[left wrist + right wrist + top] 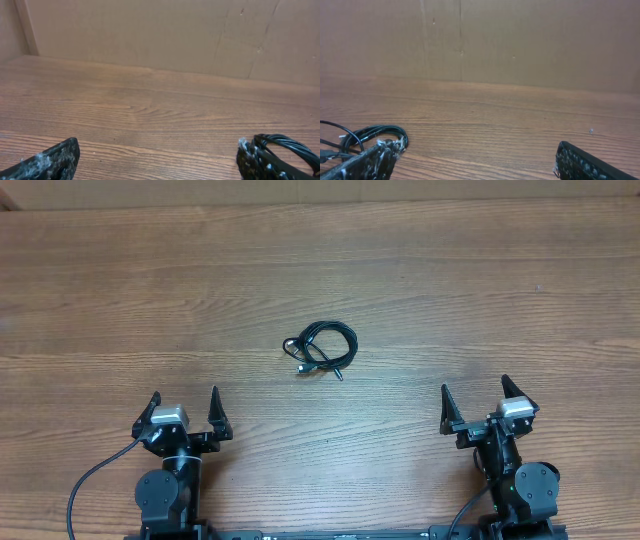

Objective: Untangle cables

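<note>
Well, left fingers (216, 412) and right fingers (446, 406) both gape empty, so I'd pinch separate strands of the cables (322, 350) and ease them apart slowly.

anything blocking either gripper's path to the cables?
Nothing visible. The cables lie bunched mid-table. The left gripper and right gripper sit open near the front edge, one to each side. Only the wood of the table lies between them and the bundle.
</note>
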Robot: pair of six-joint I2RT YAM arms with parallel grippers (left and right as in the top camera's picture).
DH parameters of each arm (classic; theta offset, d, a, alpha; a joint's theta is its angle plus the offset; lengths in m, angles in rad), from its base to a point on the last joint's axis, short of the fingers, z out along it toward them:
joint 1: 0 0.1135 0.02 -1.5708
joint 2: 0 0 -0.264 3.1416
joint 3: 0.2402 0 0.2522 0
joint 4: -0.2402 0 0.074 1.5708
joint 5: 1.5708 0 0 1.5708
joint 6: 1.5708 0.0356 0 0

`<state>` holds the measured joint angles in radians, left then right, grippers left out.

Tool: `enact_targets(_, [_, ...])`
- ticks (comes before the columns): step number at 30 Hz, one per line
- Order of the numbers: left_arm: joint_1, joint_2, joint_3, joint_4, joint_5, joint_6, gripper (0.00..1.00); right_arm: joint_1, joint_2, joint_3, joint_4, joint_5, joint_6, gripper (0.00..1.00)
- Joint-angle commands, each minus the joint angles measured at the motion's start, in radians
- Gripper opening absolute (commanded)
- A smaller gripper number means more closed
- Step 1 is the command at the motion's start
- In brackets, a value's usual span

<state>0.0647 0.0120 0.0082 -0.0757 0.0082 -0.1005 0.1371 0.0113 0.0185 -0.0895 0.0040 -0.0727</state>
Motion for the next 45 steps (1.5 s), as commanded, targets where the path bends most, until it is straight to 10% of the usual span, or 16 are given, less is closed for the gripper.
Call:
enact_targets(1, [-0.006,-0.008,-0.003,-0.001,0.011,0.011,1.00,-0.008,-0.008,-0.011,0.005,-0.003,-0.003,1.00])
enact_targets(45, [-0.006,-0.008,0.004,0.008,0.071,0.011,1.00,-0.008,-0.008,-0.011,0.005,-0.003,-0.003,1.00])
